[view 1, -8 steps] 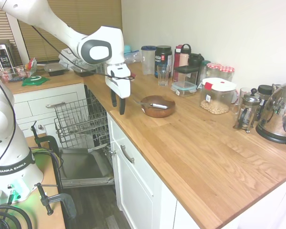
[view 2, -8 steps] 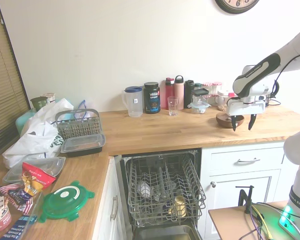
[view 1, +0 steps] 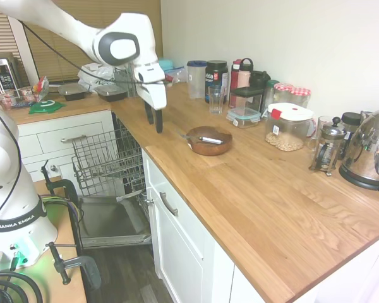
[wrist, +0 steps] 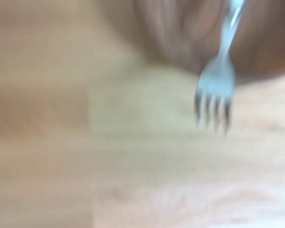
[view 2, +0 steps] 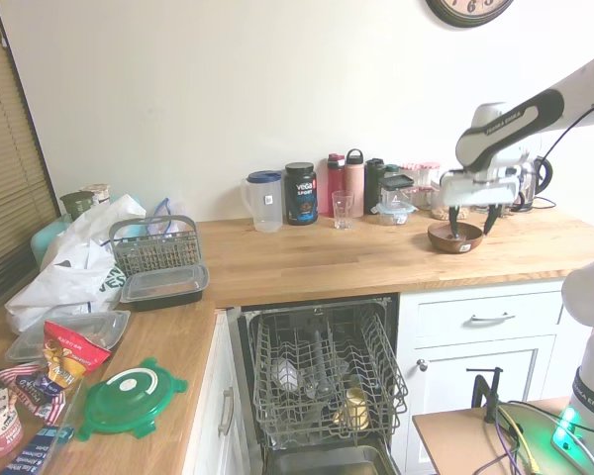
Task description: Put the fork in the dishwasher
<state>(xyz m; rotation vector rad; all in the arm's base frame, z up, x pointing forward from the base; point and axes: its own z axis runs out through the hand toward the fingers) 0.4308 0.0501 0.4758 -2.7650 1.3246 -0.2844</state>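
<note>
The tool [view 1: 156, 117] hung open and empty above the table [view 1: 265, 196]; just beyond it the fork [view 1: 201, 139] lay across the bowl [view 1: 209, 144], tines overhanging the rim toward it, probably awaiting pickup for the dishwasher [view 2: 326, 376]

"FRANKA EMIKA" — arm base [view 1: 16, 221], "VEGA" — seemingly — black tub [view 2: 300, 193]

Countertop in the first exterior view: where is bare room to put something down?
Bare wood spreads from the wooden bowl to the countertop front edge. The back wall is crowded: bottles, jar, kettle.
</note>
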